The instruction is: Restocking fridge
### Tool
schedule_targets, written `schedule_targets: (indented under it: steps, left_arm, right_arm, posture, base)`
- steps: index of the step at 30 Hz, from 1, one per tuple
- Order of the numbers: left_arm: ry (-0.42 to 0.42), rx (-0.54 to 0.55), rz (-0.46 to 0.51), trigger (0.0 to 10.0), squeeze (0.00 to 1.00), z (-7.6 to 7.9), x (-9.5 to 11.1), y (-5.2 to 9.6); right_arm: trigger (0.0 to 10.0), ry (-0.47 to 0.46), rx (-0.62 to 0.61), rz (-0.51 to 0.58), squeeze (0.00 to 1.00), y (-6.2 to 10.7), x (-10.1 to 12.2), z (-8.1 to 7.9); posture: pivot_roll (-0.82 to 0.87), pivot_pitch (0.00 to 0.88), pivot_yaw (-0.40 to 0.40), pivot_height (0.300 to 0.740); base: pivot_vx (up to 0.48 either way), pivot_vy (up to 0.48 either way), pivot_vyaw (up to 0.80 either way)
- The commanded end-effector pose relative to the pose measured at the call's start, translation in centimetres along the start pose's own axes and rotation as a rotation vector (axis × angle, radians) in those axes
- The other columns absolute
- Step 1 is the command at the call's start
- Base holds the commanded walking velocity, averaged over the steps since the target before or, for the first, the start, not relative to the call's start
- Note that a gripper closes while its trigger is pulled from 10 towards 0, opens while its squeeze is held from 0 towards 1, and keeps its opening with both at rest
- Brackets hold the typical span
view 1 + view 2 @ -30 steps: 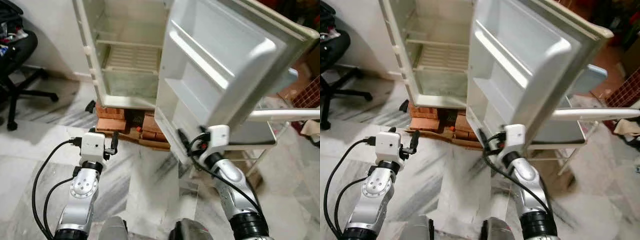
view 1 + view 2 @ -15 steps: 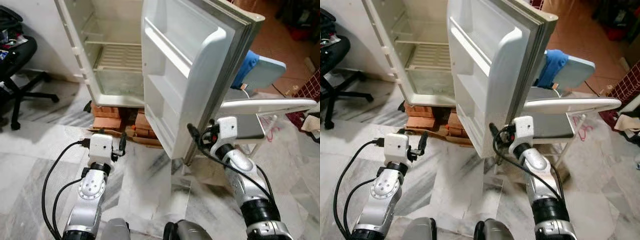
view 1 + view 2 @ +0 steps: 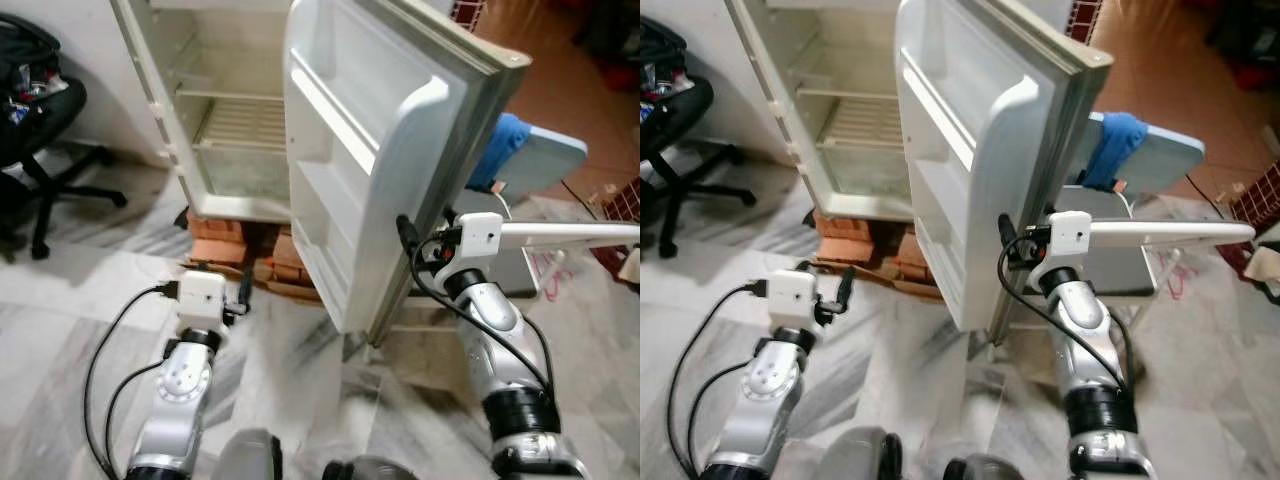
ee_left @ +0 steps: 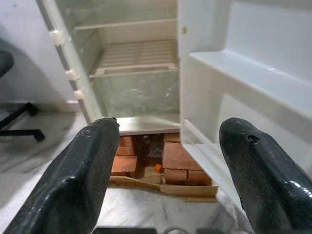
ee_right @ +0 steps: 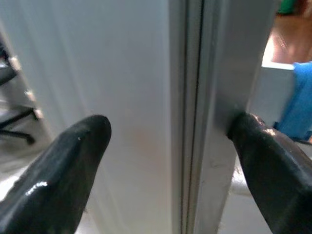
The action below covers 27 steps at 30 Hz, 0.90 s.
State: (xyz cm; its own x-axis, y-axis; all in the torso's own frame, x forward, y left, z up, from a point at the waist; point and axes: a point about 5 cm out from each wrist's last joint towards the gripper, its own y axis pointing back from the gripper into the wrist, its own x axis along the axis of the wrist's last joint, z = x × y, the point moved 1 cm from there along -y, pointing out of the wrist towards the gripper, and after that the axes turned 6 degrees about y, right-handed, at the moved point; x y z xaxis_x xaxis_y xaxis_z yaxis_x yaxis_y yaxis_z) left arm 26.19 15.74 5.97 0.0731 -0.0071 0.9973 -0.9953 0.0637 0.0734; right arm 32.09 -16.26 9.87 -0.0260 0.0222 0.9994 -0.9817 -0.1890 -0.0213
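In the left eye view, your right gripper (image 3: 408,238) sits at centre right, straddling the free edge of the fridge door (image 3: 380,150); keep the pull steady so the edge cannot slip out. The fridge (image 3: 235,120) stands upper centre on bricks (image 3: 225,232) over marble floor (image 3: 60,330), office chair (image 3: 40,130) upper left. In the left wrist view, your left gripper (image 4: 168,170) hangs spread, holding nothing. In the right wrist view, fingers (image 5: 58,165) flank the door edge.
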Motion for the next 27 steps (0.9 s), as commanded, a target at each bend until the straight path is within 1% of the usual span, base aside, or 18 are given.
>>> schedule_targets:
  steps: [1,4,10,12,13,14,15,16,17,18,19,20,21,22,24,25,26,27]
  left_arm:
    - [0.007,-0.012,0.003,10.0,0.00,0.2,0.1,-0.1]
    - [0.010,-0.008,0.003,10.0,0.00,0.1,0.1,0.0]
    - [0.016,0.008,-0.014,10.0,0.00,0.1,-0.1,0.0]
    - [0.050,0.029,-0.035,10.0,0.00,-0.2,-0.4,0.1]
    - [0.081,0.058,-0.046,10.0,0.00,-0.6,-0.5,0.2]
    - [0.113,0.099,-0.053,10.0,0.00,-1.3,-0.6,0.5]
    - [0.131,0.123,-0.057,10.0,0.00,-1.6,-0.7,0.6]
    - [0.146,0.156,-0.058,10.0,0.00,-2.2,-0.8,0.9]
    - [0.180,0.263,-0.066,10.0,0.00,-3.8,-1.1,1.7]
    - [0.180,0.263,-0.066,10.0,0.00,-3.8,-1.1,1.7]
    - [0.199,0.368,-0.081,10.0,0.00,-5.4,-1.5,2.9]
    - [0.203,0.398,-0.086,10.0,0.00,-5.8,-1.7,3.3]
    - [0.212,0.442,-0.101,10.0,0.00,-6.5,-2.1,4.1]
    - [0.214,0.463,-0.114,10.0,0.00,-6.9,-2.3,4.6]
    - [0.211,0.491,-0.132,10.0,0.00,-7.6,-2.8,5.5]
    - [0.207,0.495,-0.136,10.0,0.00,-7.7,-2.8,5.6]
    - [0.202,0.494,-0.137,10.0,0.00,-7.8,-2.8,5.7]
    - [0.200,0.493,-0.137,10.0,0.00,-7.8,-2.8,5.7]
  right_arm:
    - [10.0,0.013,0.020,0.017,0.00,-0.7,0.9,-0.3]
    - [10.0,0.009,0.025,0.028,0.00,-0.8,1.1,-0.4]
    - [10.0,-0.004,0.025,0.049,0.00,-1.3,1.8,0.0]
    - [10.0,-0.117,0.095,0.049,0.00,-1.7,2.3,-0.7]
    - [10.0,-0.251,0.218,0.045,0.00,-1.8,3.0,-2.1]
    - [10.0,-0.457,0.399,0.048,0.00,-1.3,4.3,-3.9]
    - [10.0,-0.577,0.528,0.057,0.00,-0.7,5.4,-5.1]
    - [10.0,-0.651,0.664,0.090,0.00,0.1,6.9,-6.1]
    - [10.0,-0.700,0.815,0.149,0.00,1.3,9.1,-7.1]
    - [10.0,-0.700,0.815,0.149,0.00,1.3,9.1,-7.1]
    - [10.0,-0.725,0.852,0.176,0.00,1.5,10.1,-7.3]
    - [10.0,-0.730,0.856,0.179,0.00,1.5,10.2,-7.4]
    - [10.0,-0.719,0.856,0.170,0.00,1.4,10.1,-7.4]
    - [10.0,-0.676,0.829,0.147,0.00,1.1,9.4,-7.4]
    - [10.0,-0.525,0.729,0.066,0.00,0.0,7.0,-7.0]
    - [10.0,-0.474,0.702,0.039,0.00,-0.2,6.3,-6.9]
    - [10.0,-0.400,0.651,0.004,0.00,-0.6,5.5,-6.4]
    - [10.0,-0.368,0.625,-0.008,0.00,-0.7,5.2,-6.1]
  posture:
    - [0.07,0.131,-0.030,0.740]
    - [0.07,0.131,-0.030,0.740]
    - [0.07,0.128,-0.030,0.740]
    - [0.07,0.127,-0.030,0.740]
    - [0.07,0.127,-0.029,0.740]
    - [0.07,0.126,-0.028,0.740]
    - [0.07,0.126,-0.028,0.740]
    - [0.07,0.125,-0.024,0.740]
    - [0.08,0.124,-0.024,0.740]
    - [0.08,0.124,-0.024,0.740]
    - [0.08,0.124,-0.024,0.740]
    - [0.08,0.124,-0.025,0.740]
    - [0.09,0.122,-0.028,0.740]
    - [0.10,0.122,-0.030,0.740]
    - [0.11,0.121,-0.032,0.740]
    - [0.11,0.121,-0.034,0.740]
    - [0.12,0.122,-0.037,0.740]
    - [0.12,0.123,-0.038,0.740]
  base:
    - [0.000,0.000,0.00]
    - [0.000,0.000,0.00]
    - [0.000,0.000,0.00]
    - [0.000,0.000,0.00]
    - [0.000,0.000,0.00]
    - [0.000,0.000,0.00]
    - [0.000,0.000,0.00]
    - [0.000,0.000,0.00]
    - [0.000,0.000,0.00]
    - [0.000,0.000,0.00]
    - [0.000,0.000,0.00]
    - [0.000,0.000,0.00]
    - [0.000,0.000,0.00]
    - [0.000,0.000,0.00]
    - [0.000,0.000,0.00]
    - [0.000,0.000,0.00]
    - [0.000,0.000,0.00]
    - [0.000,0.000,0.00]
